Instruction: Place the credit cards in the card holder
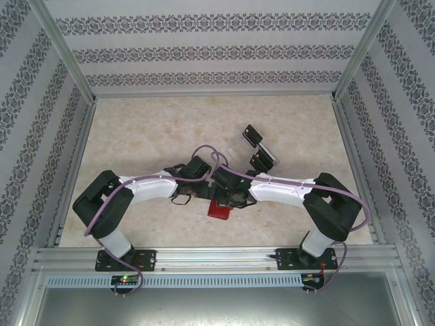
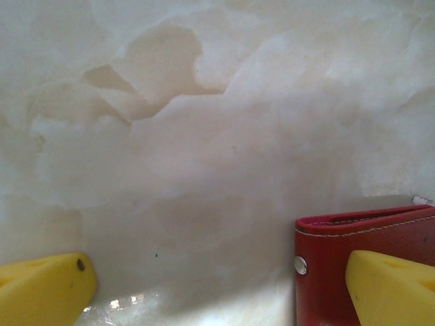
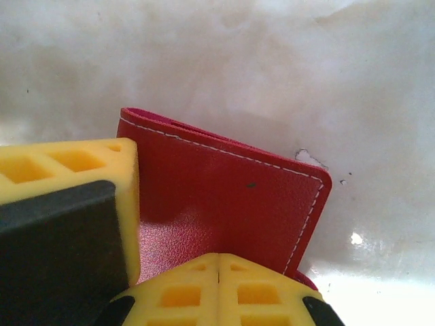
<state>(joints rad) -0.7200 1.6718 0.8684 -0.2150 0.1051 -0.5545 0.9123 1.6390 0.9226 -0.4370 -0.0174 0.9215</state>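
Red card holder (image 3: pixel 224 197) by near edge of desk (image 1: pixel 149 136); right claw (image 3: pixel 217 272) together, left claw (image 2: pixel 217 292) apart: unfold holder gently.

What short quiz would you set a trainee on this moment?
1. True or false: the fingers of the left gripper are pressed together.
2. Multiple choice: in the top view, the black credit cards that show are
A) beyond the red card holder, up and to its right
B) lying on top of the card holder
C) between the left gripper's fingers
3. Short answer: which gripper has its fingers shut?

Key:
1. False; they stand wide apart.
2. A.
3. The right gripper; its fingers meet just in front of the card holder.
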